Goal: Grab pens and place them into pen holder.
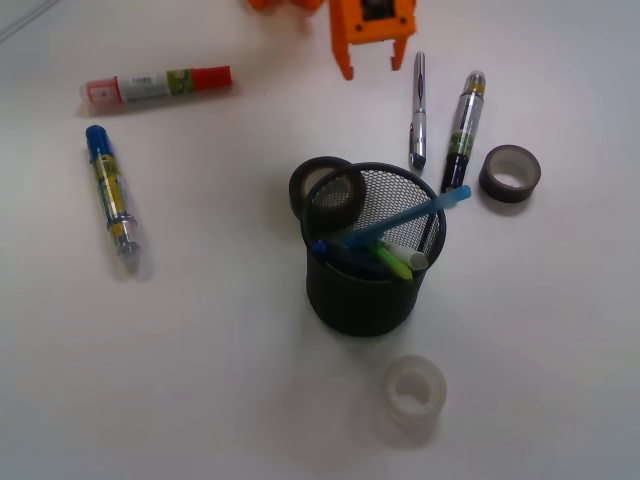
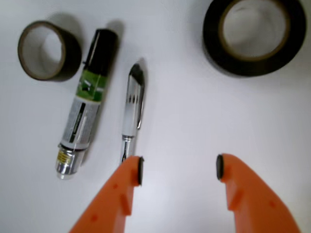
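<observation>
While I hang above the far side of the surface (image 1: 200, 380), this is how things stand:

Tool: my tool (image 2: 179, 170) is spread wide with nothing between its two orange fingers (image 2: 127, 177); in the front view it sits at the top edge (image 1: 372, 62).

Nearest pen: the silver pen (image 2: 132, 112) lies flat, its near end just under my left-hand fingertip in the wrist view, so it is off to one side of the gap, not centred in it.

Neighbour: the black-capped marker (image 2: 86, 111) lies just beside the silver pen, almost parallel, with a narrow strip of surface between them.

Others waiting: the blue marker (image 1: 110, 188) and the red marker (image 1: 158, 85) lie well apart on the other side.

Holder: the pen holder (image 1: 372, 250), black mesh, stands upright mid-surface and already has several pens leaning in it.

Clutter: a dark tape roll (image 1: 326, 190) touches the holder's rim, a brown tape roll (image 1: 510, 172) sits near the black-capped marker, and a clear tape roll (image 1: 415, 392) lies in front of the holder.

Risk, descent: dropping straight down, I judge one finger would land on the silver pen and roll it into the marker.

Risk, grip: a pinch near the pen's end could let it tip or slip.

Risk, delivery: pens leaning across the holder's mouth could deflect a newcomer over the rim.
</observation>
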Robot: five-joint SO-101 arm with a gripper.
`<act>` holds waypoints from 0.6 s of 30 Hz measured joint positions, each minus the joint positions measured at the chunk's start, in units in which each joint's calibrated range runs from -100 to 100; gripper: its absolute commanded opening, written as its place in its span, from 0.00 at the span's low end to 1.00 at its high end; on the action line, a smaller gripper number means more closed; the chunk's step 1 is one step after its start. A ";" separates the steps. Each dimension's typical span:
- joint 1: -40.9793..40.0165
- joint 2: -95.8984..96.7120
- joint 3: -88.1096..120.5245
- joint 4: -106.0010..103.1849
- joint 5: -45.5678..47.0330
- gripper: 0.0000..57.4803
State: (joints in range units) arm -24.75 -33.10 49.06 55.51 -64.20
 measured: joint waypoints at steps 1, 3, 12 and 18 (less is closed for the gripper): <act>-0.22 0.00 0.63 0.00 -0.20 0.28; -1.70 1.31 0.72 0.00 -0.34 0.28; -8.95 13.85 0.72 -4.23 -0.34 0.29; -10.95 20.99 0.72 -9.33 -0.34 0.29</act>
State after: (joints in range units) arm -35.70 -12.11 49.78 46.18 -64.54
